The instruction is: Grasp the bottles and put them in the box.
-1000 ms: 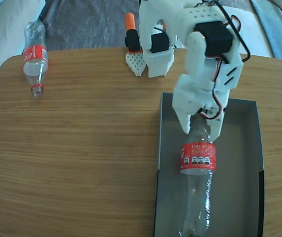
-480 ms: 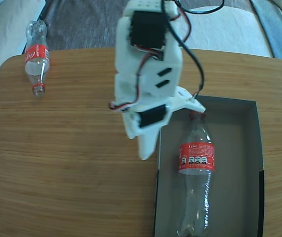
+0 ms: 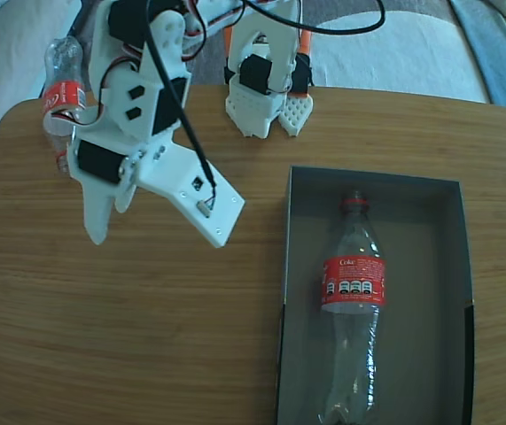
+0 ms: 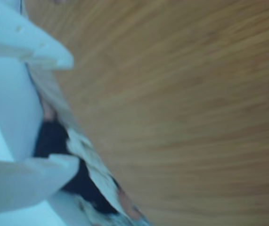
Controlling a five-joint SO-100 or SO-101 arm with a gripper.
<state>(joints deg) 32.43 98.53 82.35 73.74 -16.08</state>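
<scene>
Bottles first, fixed view: one bottle (image 3: 353,301) lies flat inside the box (image 3: 439,292), cap toward the far wall, base toward the near edge, red label about mid-length, roughly parallel to the long walls. The other bottle (image 3: 60,102) lies on the wooden table (image 3: 146,336) at the far left corner, partly hidden behind the white arm (image 3: 137,106); its clear base end, most of the red label and part of the neck and cap show. The gripper (image 3: 157,237) hangs over bare table left of the box, fingers partly open in a V, one narrow finger pointing down at left, the broad flat wrist-camera mount angled down-right. Nothing between them, touching nothing. The far bottle sits just up and left of the gripper; the boxed bottle is well apart to its right. The arm's base (image 3: 266,88) is clamped at the far table edge, centre, a black cable looping off it. Wrist view, blurred: the gripper (image 4: 70,110) enters from the left, two pale fingertips, one at top and one at bottom left, clearly parted with a gap between, empty. Wood-grain table (image 4: 181,108) fills the rest of the view. A dark patch and some mottled colours show past the table edge at lower left, too smeared to identify. No bottle or box visible here.
</scene>
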